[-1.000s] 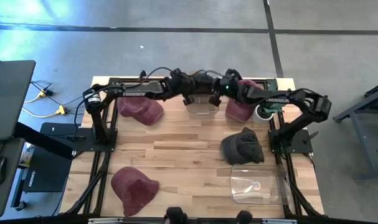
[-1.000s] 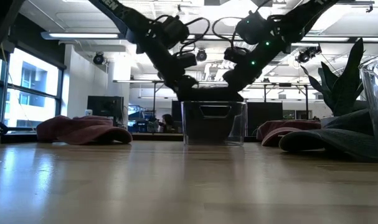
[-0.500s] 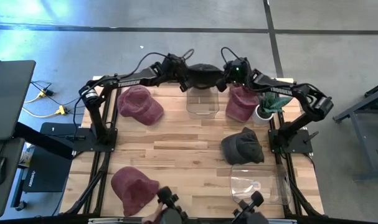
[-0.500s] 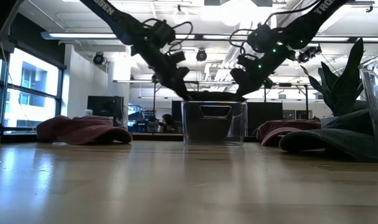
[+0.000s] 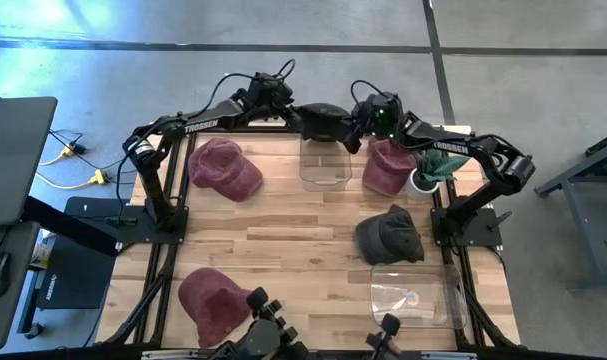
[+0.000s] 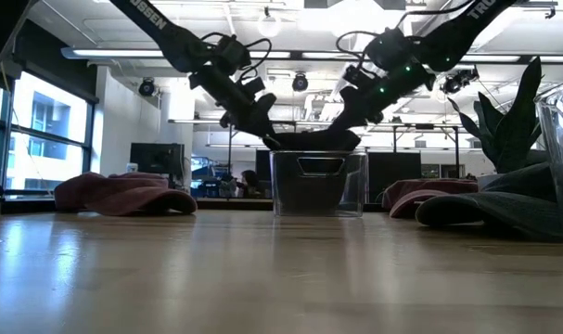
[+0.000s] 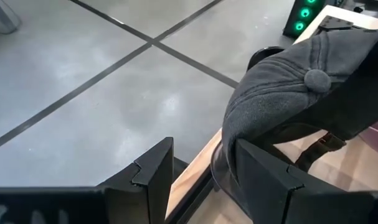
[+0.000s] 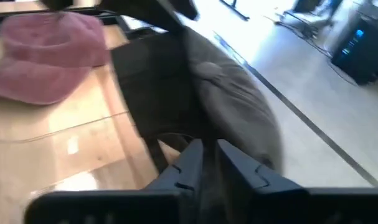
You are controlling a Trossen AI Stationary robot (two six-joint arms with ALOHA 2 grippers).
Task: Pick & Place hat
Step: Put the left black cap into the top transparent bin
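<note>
A dark grey hat hangs in the air between my two grippers, over the table's far edge and just beyond a clear container. In the low view the grey hat sits level with the container's top rim. My left gripper is at the hat's left end, its fingers apart. My right gripper is at the hat's right end, its fingers nearly together on it. My left gripper has one finger under the hat's rim, inside the crown. The other finger stands outside and apart from it. The fingers slant down from the table's left. The hat hangs clear of the table. My right gripper holds the hat's edge between its two close fingers. It comes slanting down from the table's right. The picture is blurred, so I cannot tell one layer from several. The hat stretches away from it toward the left gripper, lifted clear.
Maroon hats lie at the far left, far right and near left. Another dark grey hat lies at the right, a second clear container nearer. A potted plant stands at the far right.
Both grippers have risen a little and gone from over the clear container toward the table's far edge, turning about their wrists. The grey hat has gone with them and now hangs spread out between them beyond the container.
</note>
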